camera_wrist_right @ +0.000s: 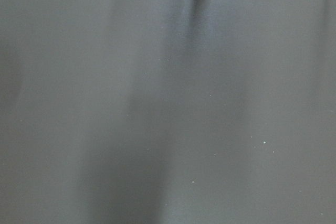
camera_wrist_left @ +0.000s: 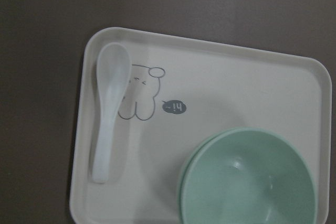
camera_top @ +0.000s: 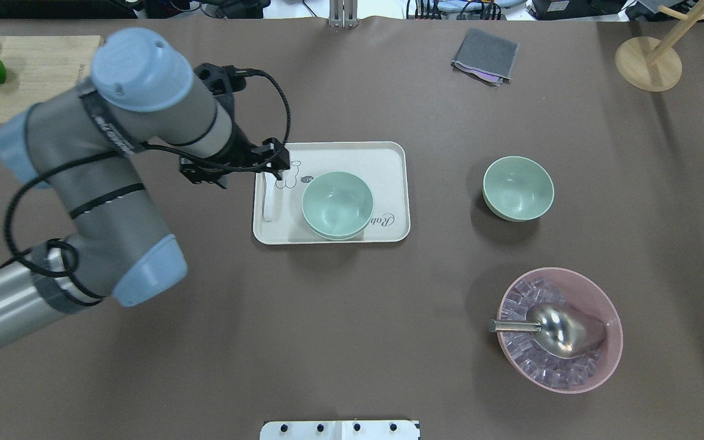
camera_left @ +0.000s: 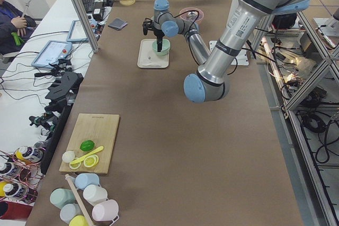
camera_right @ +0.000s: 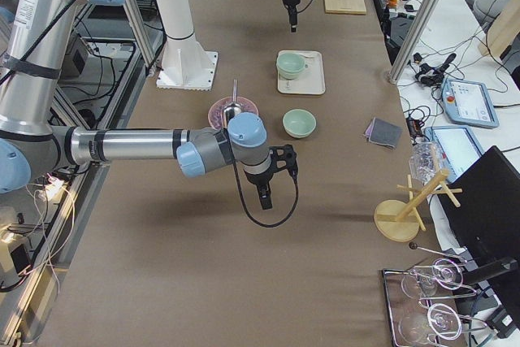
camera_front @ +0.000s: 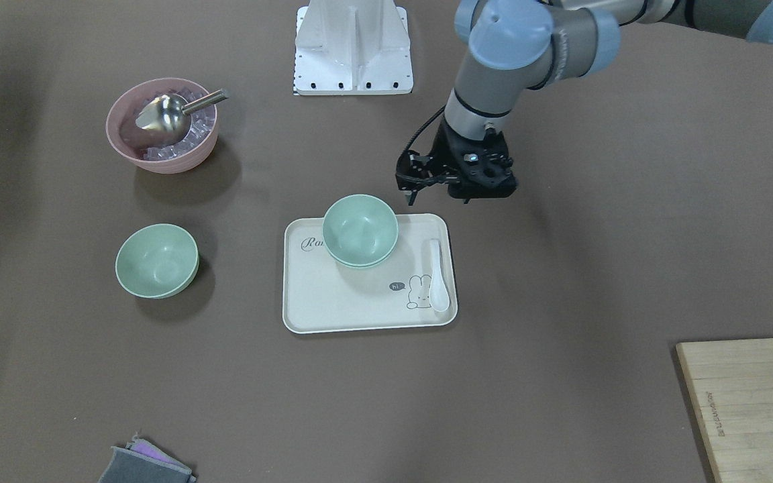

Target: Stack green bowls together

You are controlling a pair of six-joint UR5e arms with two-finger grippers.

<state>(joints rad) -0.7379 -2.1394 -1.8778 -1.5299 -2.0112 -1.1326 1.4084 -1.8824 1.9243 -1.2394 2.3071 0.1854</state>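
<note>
Green count, three bowls: a nested pair at the tray's robot-side edge, so one stacking looks done. The third green bowl stands alone on the table, well apart, and it's what's left. Left gripper hovers beside the tray, right gripper over the table; the left has its fingers spread wide, can't tell the right's finger spread. One spoon, one pink bowl, one scoop.

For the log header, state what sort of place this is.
Probably a robotics lab rather than a real kitchen: large robot arms are mounted at a brown-covered table, a control tablet lies alongside, and metal framing surrounds the station.
</note>
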